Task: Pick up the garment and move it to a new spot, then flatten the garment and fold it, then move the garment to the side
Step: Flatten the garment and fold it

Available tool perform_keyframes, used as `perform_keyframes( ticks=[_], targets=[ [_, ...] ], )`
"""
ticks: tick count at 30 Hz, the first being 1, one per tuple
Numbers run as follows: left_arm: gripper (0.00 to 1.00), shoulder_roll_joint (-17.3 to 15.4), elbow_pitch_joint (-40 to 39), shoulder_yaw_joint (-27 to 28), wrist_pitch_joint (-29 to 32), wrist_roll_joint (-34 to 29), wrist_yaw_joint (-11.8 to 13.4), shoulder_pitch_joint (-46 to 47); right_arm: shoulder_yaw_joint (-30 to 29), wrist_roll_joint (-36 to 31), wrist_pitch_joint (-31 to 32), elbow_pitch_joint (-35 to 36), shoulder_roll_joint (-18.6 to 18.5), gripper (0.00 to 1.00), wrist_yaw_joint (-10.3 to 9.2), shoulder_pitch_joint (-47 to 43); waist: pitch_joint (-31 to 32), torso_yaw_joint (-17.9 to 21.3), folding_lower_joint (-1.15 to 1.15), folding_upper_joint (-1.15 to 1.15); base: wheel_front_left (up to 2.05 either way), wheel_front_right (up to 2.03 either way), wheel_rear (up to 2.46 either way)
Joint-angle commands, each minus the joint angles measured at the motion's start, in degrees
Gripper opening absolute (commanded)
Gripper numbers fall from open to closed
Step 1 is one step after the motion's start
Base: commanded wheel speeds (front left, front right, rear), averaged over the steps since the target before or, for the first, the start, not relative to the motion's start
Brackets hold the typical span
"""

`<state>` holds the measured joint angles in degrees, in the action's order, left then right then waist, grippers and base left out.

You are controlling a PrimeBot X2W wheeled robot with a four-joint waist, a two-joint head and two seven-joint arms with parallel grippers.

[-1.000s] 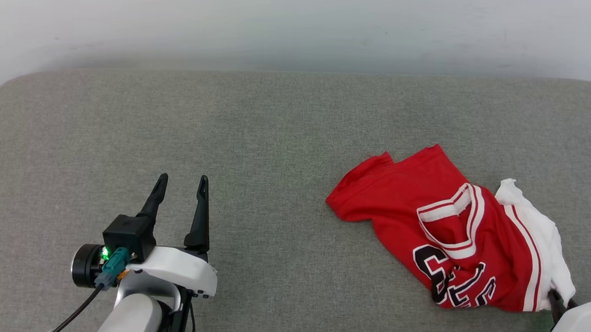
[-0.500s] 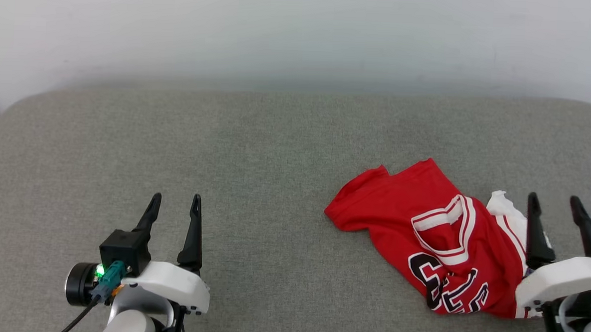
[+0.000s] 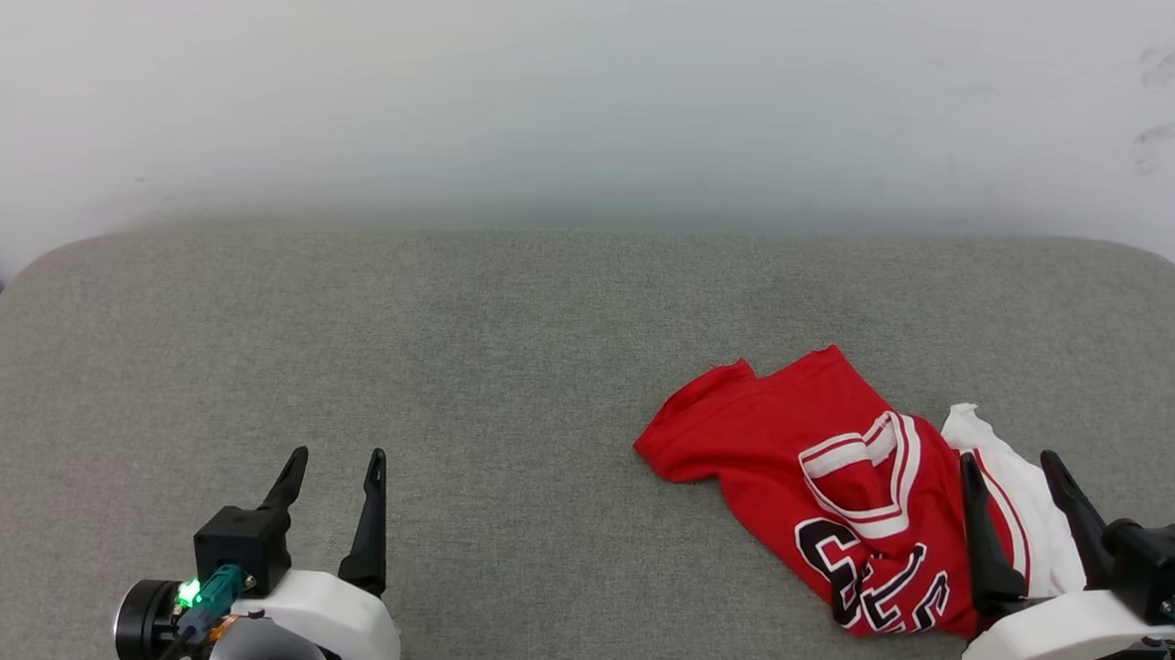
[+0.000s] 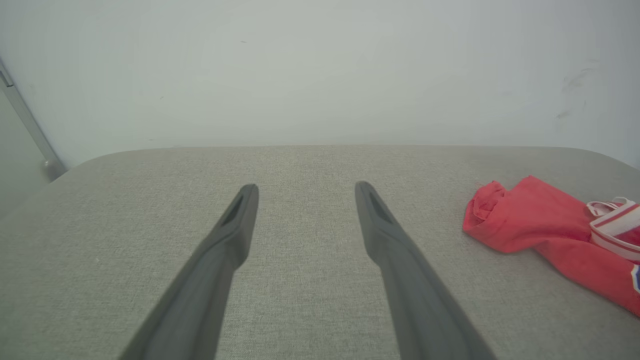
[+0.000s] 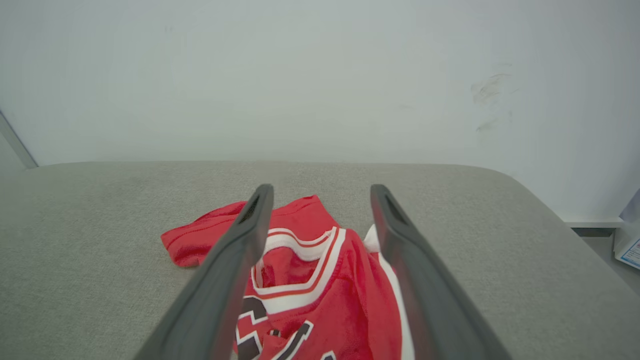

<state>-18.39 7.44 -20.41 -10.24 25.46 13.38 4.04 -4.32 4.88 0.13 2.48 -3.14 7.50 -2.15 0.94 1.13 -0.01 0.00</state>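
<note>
The garment (image 3: 839,480) is a red jersey with white sleeves, a striped collar and black lettering. It lies crumpled on the right half of the grey padded surface (image 3: 546,368). My right gripper (image 3: 1009,460) stands open at its near right edge, fingers on either side of the white sleeve, holding nothing. In the right wrist view, the right gripper (image 5: 322,189) frames the garment's (image 5: 345,310) collar between its fingers. My left gripper (image 3: 336,455) is open at the near left, far from the cloth. The left wrist view shows the left gripper (image 4: 306,187) empty and the garment (image 4: 540,220) at its right.
A pale wall (image 3: 598,92) rises just behind the surface's far edge. The surface has rounded corners at far left and far right. A metal bar (image 4: 30,130) leans at the far left, and floor with a small box (image 5: 631,245) lies past the right edge.
My right gripper has opened, let go of the white sleeve and come up into view beside the garment. The head camera has tilted, so the whole picture sits lower. The left arm has moved a little.
</note>
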Motion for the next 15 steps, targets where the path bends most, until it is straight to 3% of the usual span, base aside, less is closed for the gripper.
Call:
perform_keyframes(
  ticks=[1, 8, 15],
  targets=[
    [1.00, -0.2, -0.2, -0.1, 0.1, 0.1, 0.2, -0.4, 0.1, 0.4, 0.4, 0.3, 0.2, 1.00, -0.02, -0.6, 0.0, 0.1, 0.01, 0.00, 0.00, 0.00, 0.00],
    [1.00, -0.2, -0.9, -2.5, 1.8, -1.5, -1.9, 5.2, 0.3, 0.8, 1.5, 2.0, 0.3, 1.00, -0.02, -1.4, -1.3, 0.7, 0.01, 0.00, 0.00, 0.00, 0.00],
    [1.00, 3.9, 2.4, -8.6, 5.1, -4.2, -8.1, 21.6, -0.9, 0.7, 0.9, 4.5, 0.3, 1.00, -0.02, 1.7, -7.5, 1.9, 0.01, 0.00, 0.00, 0.00, 0.00]
  ],
)
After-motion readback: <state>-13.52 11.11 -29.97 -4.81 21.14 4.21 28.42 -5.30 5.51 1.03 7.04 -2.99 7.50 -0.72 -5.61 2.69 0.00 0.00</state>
